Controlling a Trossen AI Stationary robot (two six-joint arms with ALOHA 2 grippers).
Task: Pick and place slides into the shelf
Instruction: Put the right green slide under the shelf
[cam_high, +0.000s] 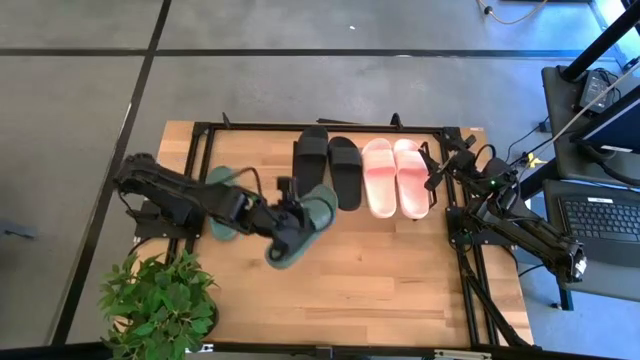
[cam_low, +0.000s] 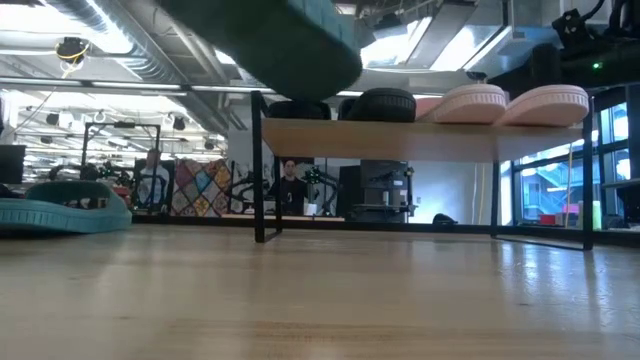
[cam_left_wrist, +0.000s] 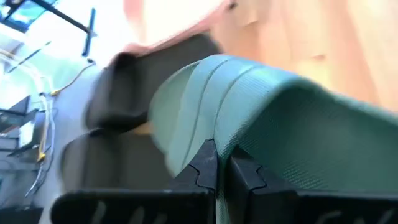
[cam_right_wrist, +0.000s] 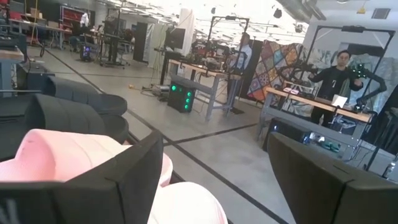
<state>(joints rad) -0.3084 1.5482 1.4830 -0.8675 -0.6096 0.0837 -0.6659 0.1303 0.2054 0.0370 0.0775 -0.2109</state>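
My left gripper (cam_high: 290, 222) sits near the middle of the wooden table (cam_high: 400, 280), its fingers pressed together on the strap of a dark green slide (cam_high: 305, 225). The low view shows that slide (cam_low: 290, 35) hanging clear of the tabletop. The other green slide (cam_high: 222, 205) lies flat behind my left arm, toward the table's left edge.

The shelf (cam_high: 250, 127), a wooden board on thin black legs, runs along the far edge of the table. On it rest the black pair (cam_high: 328, 170) and, to their right, the pink pair (cam_high: 392, 177). The lifted green slide hangs just in front of the nearer black one, its toe close to that sole. The tabletop just to the left of the black pair is bare wood.

My right gripper (cam_high: 437, 170) waits at the right end of the shelf, just beside the outer pink slide, fingers (cam_right_wrist: 311, 180) spread wide and holding nothing.

A potted plant (cam_high: 160, 305) stands at the near left corner, close under my left arm. The near half of the table, from the plant to the right edge, is plain wood. Beyond it lies a grey floor; a laptop (cam_high: 600, 215) sits on a stand to the right. Across the room are workbenches and people (cam_right_wrist: 339, 78) standing at them.
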